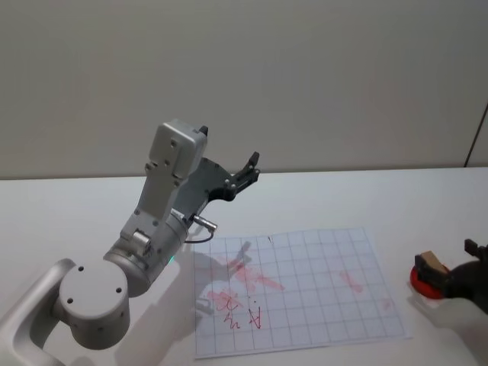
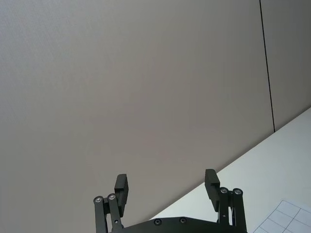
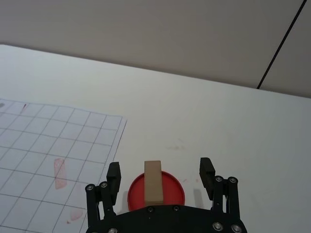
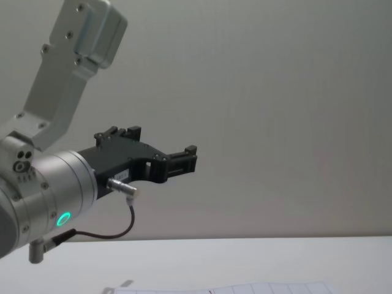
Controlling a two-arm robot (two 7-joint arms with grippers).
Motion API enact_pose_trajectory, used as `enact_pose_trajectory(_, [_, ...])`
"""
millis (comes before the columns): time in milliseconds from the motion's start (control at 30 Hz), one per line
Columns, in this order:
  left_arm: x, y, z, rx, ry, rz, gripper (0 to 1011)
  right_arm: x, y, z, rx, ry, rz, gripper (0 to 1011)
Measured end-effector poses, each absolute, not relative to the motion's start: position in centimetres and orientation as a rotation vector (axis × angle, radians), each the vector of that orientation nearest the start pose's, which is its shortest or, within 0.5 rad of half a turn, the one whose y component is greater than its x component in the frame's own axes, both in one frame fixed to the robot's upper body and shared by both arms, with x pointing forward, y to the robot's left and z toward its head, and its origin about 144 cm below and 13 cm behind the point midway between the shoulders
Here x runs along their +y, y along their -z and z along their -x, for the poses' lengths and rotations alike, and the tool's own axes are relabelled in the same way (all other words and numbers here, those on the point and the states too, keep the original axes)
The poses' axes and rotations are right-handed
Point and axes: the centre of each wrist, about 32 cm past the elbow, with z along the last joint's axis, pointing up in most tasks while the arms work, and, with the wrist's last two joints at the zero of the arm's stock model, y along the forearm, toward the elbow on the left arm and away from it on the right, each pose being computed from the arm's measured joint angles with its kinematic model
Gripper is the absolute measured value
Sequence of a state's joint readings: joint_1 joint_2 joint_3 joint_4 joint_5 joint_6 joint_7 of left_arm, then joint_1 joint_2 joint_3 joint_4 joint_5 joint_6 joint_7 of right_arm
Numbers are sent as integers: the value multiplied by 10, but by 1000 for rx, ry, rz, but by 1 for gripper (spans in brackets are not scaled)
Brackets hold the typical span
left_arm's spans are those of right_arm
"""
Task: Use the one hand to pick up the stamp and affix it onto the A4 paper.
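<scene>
Beside sheet's right edge: small light-brown wooden block stamp, upright on round red pad, white worktop beneath.
Right gripper, black plastic, two-finger: jaws spread, just beside stamp, untouching.
Left gripper, black: raised above worktop, jaws spread.
White gridded A4 paper: flat, red-smeared.

The left arm looms beside the A4 paper's left edge; table around the stamp lies bare.

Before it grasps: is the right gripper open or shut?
Open. The right gripper flanks the stamp on the red pad, fingers spread wide, gaps on both sides.
</scene>
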State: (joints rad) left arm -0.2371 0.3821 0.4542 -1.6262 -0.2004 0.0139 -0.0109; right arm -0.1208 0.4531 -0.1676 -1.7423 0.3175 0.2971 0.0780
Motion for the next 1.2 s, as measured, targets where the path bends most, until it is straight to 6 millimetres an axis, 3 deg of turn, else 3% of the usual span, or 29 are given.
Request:
enact_pose_trajectory(400, [198,-1204,-492,-268,-1124,-61,1001,-283,-1150,-424,176,1265,399,976])
enact_pose_trajectory(733, [198,-1204,-492,-268,-1124,-61,1001,-281,-1148,-426,184,1265,420,729])
enact_pose_trajectory(867, [198,-1204,-492,-268,-1124,-61,1001,-281,-1147,-426,186,1265,424,560])
enact_pose_trajectory(1200, [198,-1204,-492,-268,-1124,-61,1001,-281,-1146,-427,188,1264,429,303])
